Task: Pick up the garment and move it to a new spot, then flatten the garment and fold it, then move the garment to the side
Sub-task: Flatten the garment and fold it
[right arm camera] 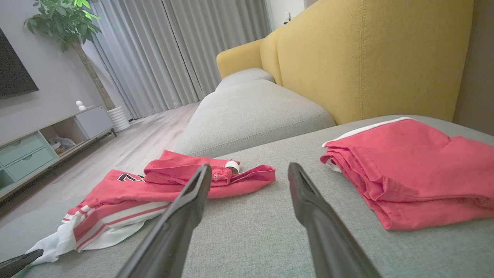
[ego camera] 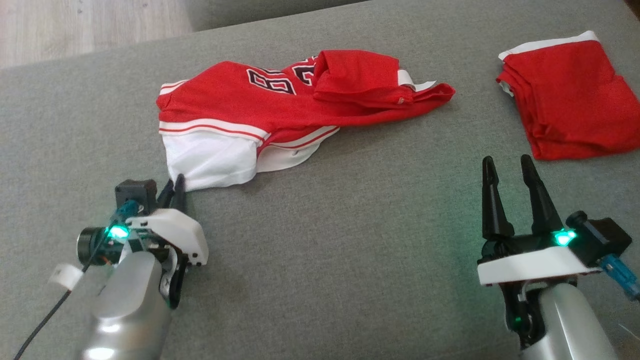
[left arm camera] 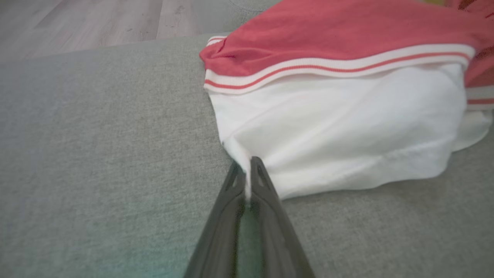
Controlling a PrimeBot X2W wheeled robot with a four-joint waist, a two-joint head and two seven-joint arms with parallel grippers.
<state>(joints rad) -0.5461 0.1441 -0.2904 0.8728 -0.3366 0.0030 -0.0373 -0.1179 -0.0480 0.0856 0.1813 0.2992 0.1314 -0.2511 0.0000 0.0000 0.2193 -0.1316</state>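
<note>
Jersey (ego camera: 280,107) lay crumpled on the cushion (ego camera: 350,240), long axis running away and right from its near white corner. I saw left gripper (left arm camera: 247,175) pinched on that corner. Right gripper (ego camera: 507,172) stood spread, empty, well apart.

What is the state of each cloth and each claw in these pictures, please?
jersey: crumpled, not folded, lying on the grey seat.
folded red garment: folded, lying on the seat, no claw touching it.
left claw: shut on the jersey's white corner.
right claw: open, empty, apart from both cloths.
</note>
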